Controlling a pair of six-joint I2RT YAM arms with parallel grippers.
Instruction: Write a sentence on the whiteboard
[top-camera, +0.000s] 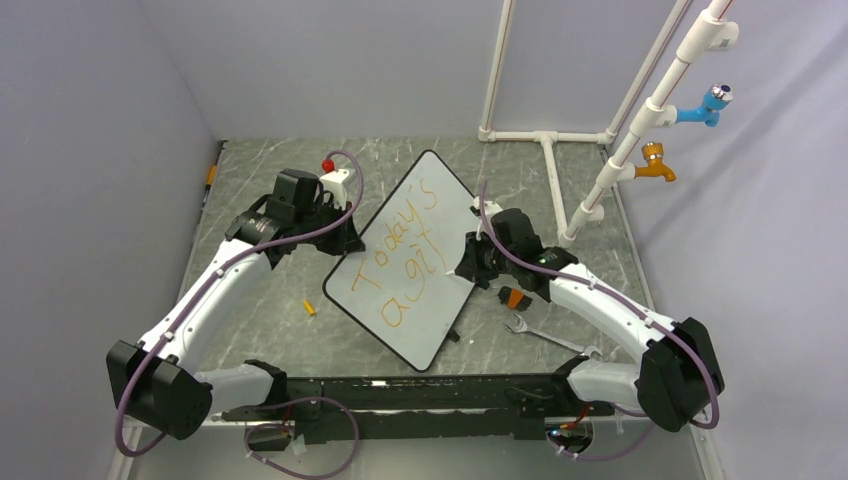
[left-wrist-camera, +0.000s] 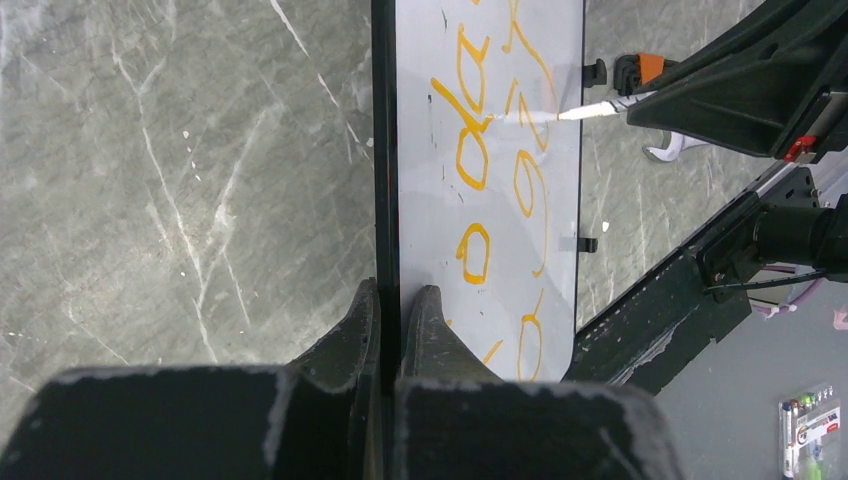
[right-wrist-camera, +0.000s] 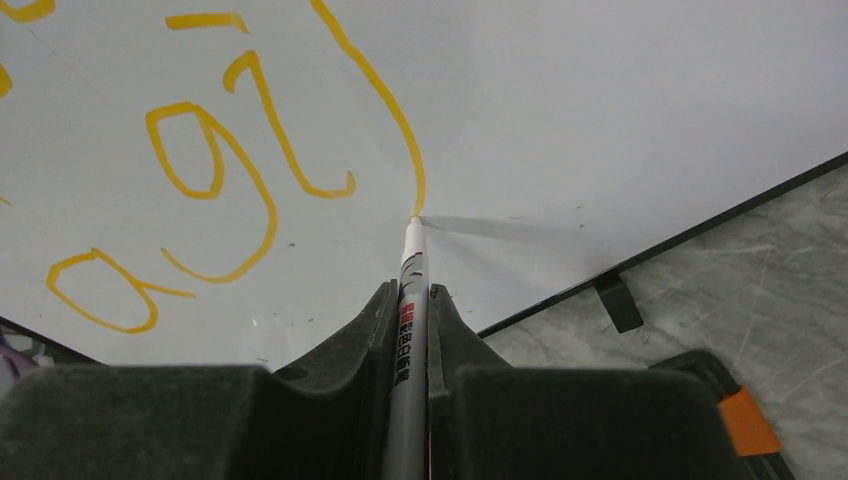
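The whiteboard lies tilted on the table with the orange sentence reading "Today's a gi", the last stroke still under the pen. My left gripper is shut on the whiteboard's black rim at its left edge. My right gripper is shut on a white marker. The marker's tip touches the whiteboard at the end of a long orange stroke. The marker also shows in the left wrist view, its tip on the letters.
An orange-and-black tool and a silver wrench lie right of the board. A small yellow piece lies left of it. White pipes with taps stand at the back right. A red piece sits on the left arm's wrist.
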